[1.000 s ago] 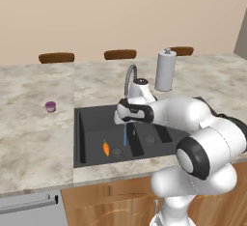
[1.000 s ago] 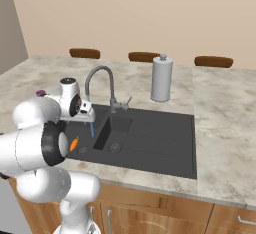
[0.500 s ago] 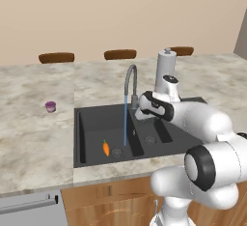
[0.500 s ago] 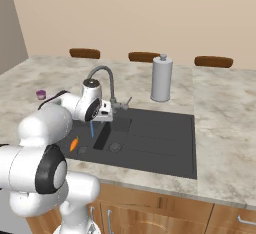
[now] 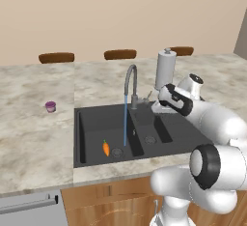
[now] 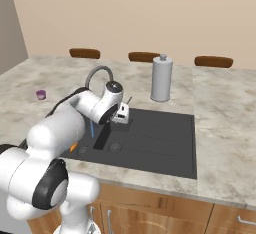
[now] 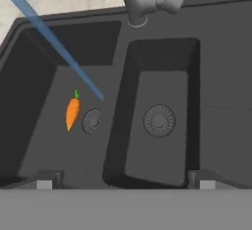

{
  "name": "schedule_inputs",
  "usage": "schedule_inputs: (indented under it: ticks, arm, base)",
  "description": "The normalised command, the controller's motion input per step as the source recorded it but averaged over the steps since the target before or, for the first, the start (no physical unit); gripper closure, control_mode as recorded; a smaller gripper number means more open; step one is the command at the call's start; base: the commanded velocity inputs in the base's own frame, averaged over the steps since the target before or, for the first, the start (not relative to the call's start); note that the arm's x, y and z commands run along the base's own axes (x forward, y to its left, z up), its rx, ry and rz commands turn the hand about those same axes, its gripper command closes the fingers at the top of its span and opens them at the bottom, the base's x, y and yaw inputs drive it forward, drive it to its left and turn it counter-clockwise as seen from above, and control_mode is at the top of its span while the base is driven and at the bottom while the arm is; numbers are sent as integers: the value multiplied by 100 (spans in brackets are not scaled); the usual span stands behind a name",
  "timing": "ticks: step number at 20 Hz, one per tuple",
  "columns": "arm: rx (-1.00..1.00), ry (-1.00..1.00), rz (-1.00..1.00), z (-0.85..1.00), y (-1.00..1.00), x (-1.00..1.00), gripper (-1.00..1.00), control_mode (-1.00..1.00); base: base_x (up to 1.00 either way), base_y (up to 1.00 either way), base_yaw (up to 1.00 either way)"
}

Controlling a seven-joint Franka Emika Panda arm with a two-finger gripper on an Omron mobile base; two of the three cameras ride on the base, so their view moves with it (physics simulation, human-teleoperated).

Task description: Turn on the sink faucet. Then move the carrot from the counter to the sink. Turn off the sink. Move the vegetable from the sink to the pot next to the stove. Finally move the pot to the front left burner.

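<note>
The grey gooseneck sink faucet [image 5: 130, 81] runs a blue stream into the large basin of the dark sink [image 5: 91, 123]. On that basin's floor lies the orange carrot [image 5: 106, 148], beside the round drain. My gripper [image 5: 157, 107] hovers open and empty over the small basin, just right of the faucet's base and lever. The hand view looks down on the carrot [image 7: 73, 113], the faucet base [image 7: 140, 0] and both basins of the sink [image 7: 162, 76]; my gripper [image 7: 125, 182] stands wide. From the right, my gripper [image 6: 122, 114] is below the faucet [image 6: 97, 73]. The pot and the stove are out of view.
A white paper-towel roll [image 5: 165, 69] stands on the marbled counter [image 5: 38, 138] behind the sink, close to my arm. A small purple cup [image 5: 50, 106] sits on the counter left of the sink. Brown chair backs line the counter's far edge.
My arm has swung right from above the large basin, where the carrot lies, to the faucet's base over the small basin. The jaws stay open. Water keeps running.
</note>
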Motion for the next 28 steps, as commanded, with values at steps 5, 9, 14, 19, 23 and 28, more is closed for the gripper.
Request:
schedule_inputs:
  ticks: [5,9,14,19,23,28]
  arm:
    - [26,2,-22,22,-26,9,-100,-100]
    - [31,13,-14,39,-42,12,-100,-100]
    - [31,18,-12,34,-38,11,-100,-100]
    - [27,15,-9,3,-13,6,-100,-100]
    - [18,11,-8,0,1,3,-100,-100]
    - [-5,-41,19,-1,0,8,-100,-100]
  base:
    - [0,0,0]
    - [0,0,0]
    - [0,0,0]
    - [0,0,0]
    - [0,0,0]
    - [0,0,0]
